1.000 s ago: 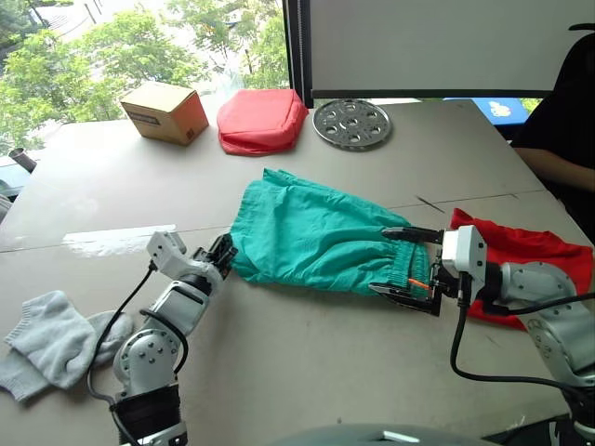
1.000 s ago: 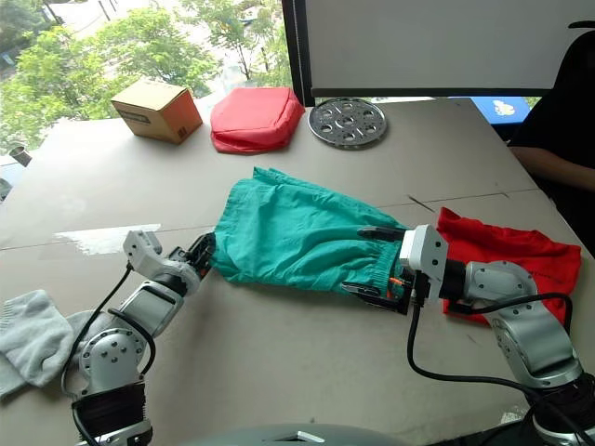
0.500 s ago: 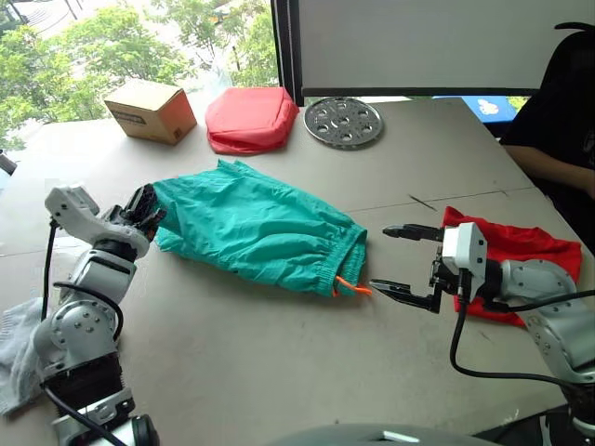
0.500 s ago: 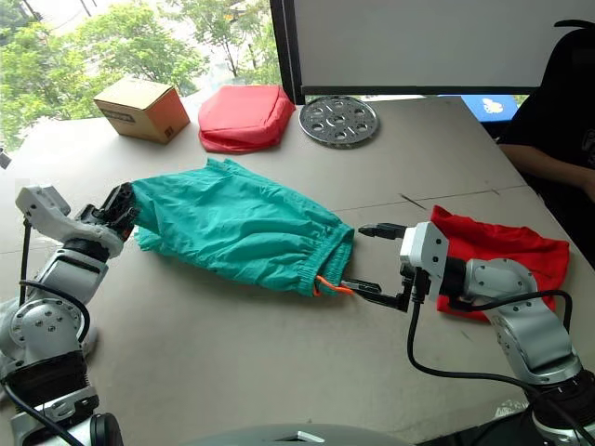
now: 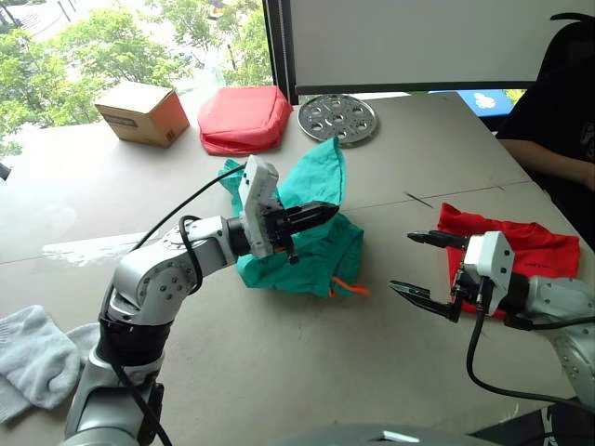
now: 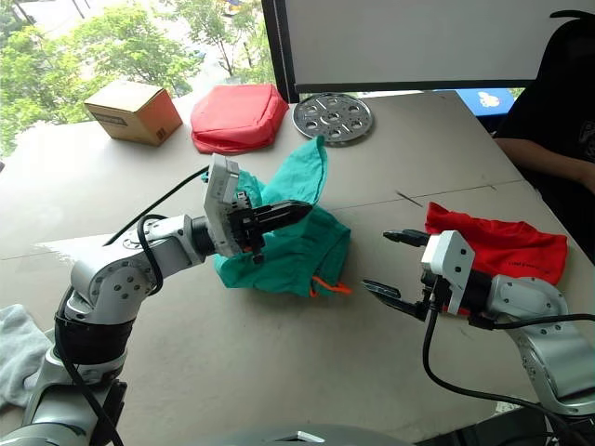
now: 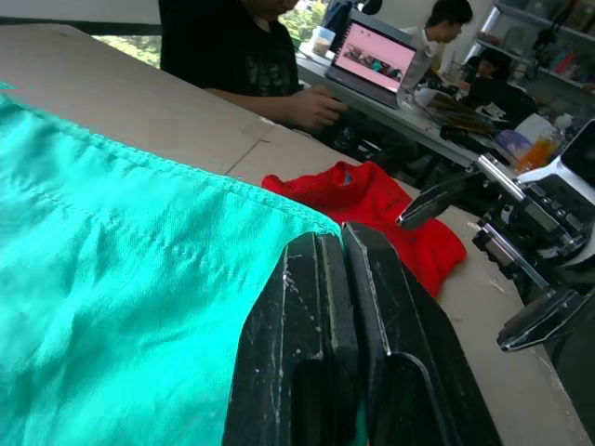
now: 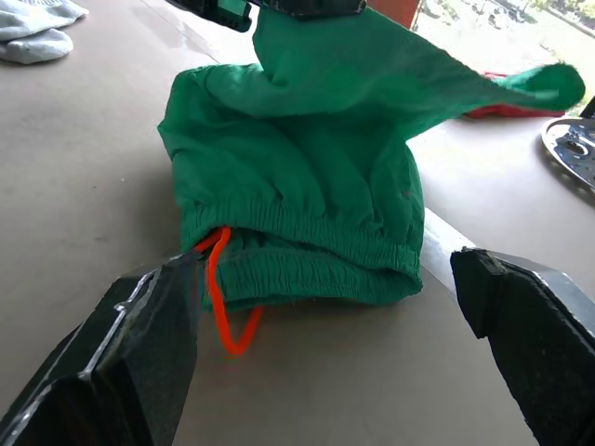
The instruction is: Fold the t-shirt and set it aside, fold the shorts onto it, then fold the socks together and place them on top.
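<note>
Table surface: left tool clamped on teal shorts, leg hem now carried over their waistband. Right tool spread wide, backed off toward red t-shirt.

An office or lab: people work at desks with a laptop near shelves.

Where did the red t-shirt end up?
The red t-shirt lies folded on the table's right side, just behind the robot's open right hand and right of the teal shorts.
</note>
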